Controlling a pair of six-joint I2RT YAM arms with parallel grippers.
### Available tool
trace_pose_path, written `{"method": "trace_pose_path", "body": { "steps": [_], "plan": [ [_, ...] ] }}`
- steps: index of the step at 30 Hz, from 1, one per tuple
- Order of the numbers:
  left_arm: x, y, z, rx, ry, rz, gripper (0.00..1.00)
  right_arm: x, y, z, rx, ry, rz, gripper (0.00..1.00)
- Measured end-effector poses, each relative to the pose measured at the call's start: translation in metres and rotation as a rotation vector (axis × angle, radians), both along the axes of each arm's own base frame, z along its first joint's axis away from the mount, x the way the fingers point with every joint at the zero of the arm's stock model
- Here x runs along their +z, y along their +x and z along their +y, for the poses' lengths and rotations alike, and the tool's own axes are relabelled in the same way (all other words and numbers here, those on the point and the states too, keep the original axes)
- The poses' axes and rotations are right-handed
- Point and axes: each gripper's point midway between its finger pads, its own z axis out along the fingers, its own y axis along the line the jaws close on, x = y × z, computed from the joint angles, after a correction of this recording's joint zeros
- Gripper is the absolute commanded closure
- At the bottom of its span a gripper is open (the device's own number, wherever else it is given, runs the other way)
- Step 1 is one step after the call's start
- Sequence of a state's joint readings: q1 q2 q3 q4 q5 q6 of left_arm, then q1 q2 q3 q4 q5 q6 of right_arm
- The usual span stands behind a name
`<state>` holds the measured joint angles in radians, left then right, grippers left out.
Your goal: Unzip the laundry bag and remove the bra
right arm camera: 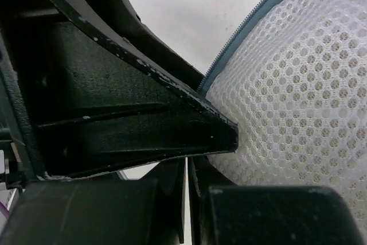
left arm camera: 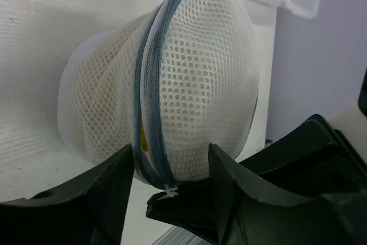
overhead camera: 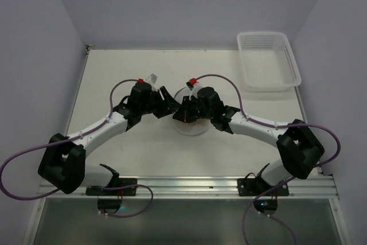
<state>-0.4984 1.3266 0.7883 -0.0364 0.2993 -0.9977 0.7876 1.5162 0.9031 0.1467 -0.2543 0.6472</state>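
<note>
Laundry bag [overhead camera: 194,125]: a white mesh dome at the middle of the counter [overhead camera: 137,153], between the two arms and largely covered from above by the right one.
Bag surface: a honeycomb mesh, translucent, with paler contents showing through that cannot be identified.
Zipper [left arm camera: 150,84]: a blue-grey band that arcs over the dome from top to bottom. Its teeth stand apart along the run that can be seen.
Zipper pull [left arm camera: 170,190]: a small white tab at the lower end of the band, close above a dark arm part.
Yellow patch [left arm camera: 143,142]: a small patch just beside the zipper, low down. Whether it shows through a gap or through the mesh cannot be told.
Left end effector [left arm camera: 170,152]: released, with its two black fingers [left arm camera: 92,199] spread apart. The bag's lower edge and zipper end lie between them, and contact with the mesh cannot be judged.
Right end effector [overhead camera: 184,114]: clenched, its fingers meeting along a thin slit in the wrist view. It is pressed against the bag's side, and whether mesh is pinched between them cannot be told.
Basket [overhead camera: 269,61]: a white plastic lattice, rectangular, at the far right corner of the counter and well apart from the bag.
Cables [overhead camera: 229,81]: purple loops, one running along each arm.
</note>
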Motion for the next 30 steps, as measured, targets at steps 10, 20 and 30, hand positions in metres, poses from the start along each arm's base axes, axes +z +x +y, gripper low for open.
{"method": "trace_pose_path", "body": {
  "steps": [10, 20, 30],
  "plan": [
    [-0.013, -0.001, 0.0, 0.02, 0.037, 0.024, 1.0, -0.013, -0.015, -0.033, -0.045, -0.048, -0.016, 1.0],
    [-0.011, 0.006, 0.019, -0.078, 0.099, -0.028, 1.0, -0.024, 0.01, -0.142, -0.285, -0.143, -0.022, 1.0],
    [0.016, 0.08, 0.022, -0.109, 0.149, -0.131, 0.12, -0.01, 0.008, -0.083, -0.15, -0.1, 0.035, 1.0]
  ]
}}
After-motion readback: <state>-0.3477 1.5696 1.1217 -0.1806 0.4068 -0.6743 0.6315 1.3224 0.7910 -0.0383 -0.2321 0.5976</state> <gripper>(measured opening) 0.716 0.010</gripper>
